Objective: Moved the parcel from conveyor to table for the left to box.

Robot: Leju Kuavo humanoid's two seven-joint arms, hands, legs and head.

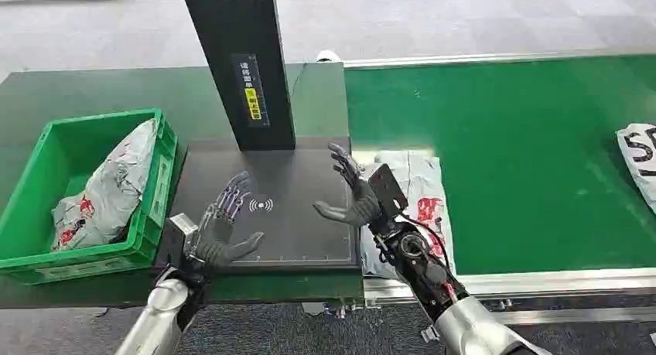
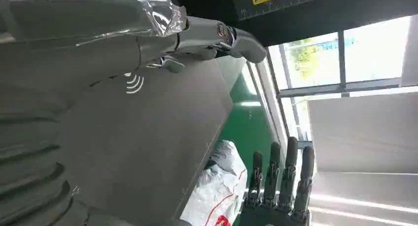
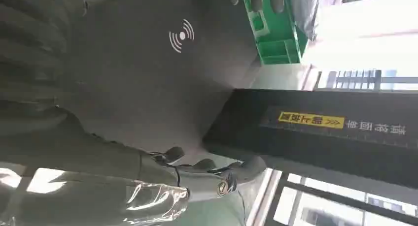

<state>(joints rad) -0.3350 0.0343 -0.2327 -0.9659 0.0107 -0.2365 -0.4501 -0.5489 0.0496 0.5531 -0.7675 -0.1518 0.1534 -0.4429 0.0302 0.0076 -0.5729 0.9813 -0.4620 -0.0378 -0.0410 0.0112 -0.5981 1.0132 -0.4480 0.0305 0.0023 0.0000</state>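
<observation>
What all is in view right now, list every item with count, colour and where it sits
crate: one, green, left on the table
parcel in crate: one, grey-white with red print, lying inside the crate
scanner pad: one, black, middle of the table, black post at its back
parcel on conveyor: one, white with red print, beside the pad
second parcel: one, white with black print, conveyor's right edge
conveyor: one, green, right
left hand: open, over the pad
right hand: open, over the pad's right edge
</observation>
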